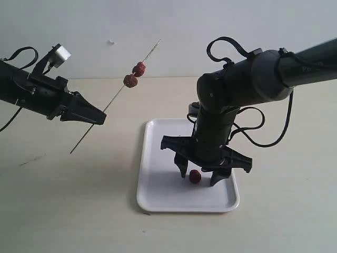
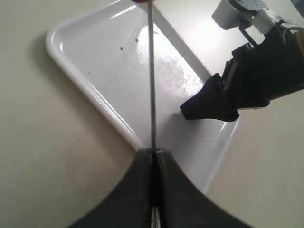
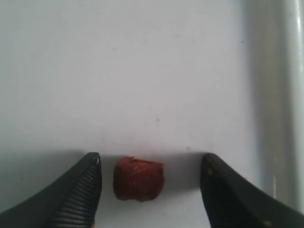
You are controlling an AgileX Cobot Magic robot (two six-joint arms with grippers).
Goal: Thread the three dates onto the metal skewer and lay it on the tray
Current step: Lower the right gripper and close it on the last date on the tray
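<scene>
- The metal skewer [image 1: 113, 99] [image 2: 151, 71] is a very thin, straight grey rod. It slants up and away above the table, its lower tip hanging in the air left of the tray.
- The left gripper [image 1: 100, 118] [image 2: 153, 154] has its smooth black jaws clenched on the skewer near the lower end, with no gap showing between them.
- Two dates [image 1: 134, 75], wrinkled, dark red-brown and roundish, sit threaded on the skewer's upper half. They touch each other, and bare rod runs on beyond them.
- The third date [image 1: 195, 176] [image 3: 138, 179] lies on the tray, in its front half toward the right rim. It is stubby and rough-skinned, with one ragged end.
- The right gripper [image 1: 199, 176] [image 3: 151, 161] points straight down over that date with its jaws released and spread wide. A ribbed black pad [image 3: 85, 190] stands on either side, neither one touching — the date lies closer to one than the other.
- The tray [image 1: 158, 174] [image 2: 95, 61] [image 3: 142, 71] is glossy white with rounded corners and a low raised rim. It carries a few tiny dark specks and rests flat on the table.
- The table [image 1: 63, 211] is matte beige, and a pale plain wall [image 1: 184, 21] stands behind it.
- A broad stretch of white tray floor lies open to the left of and behind the date.
</scene>
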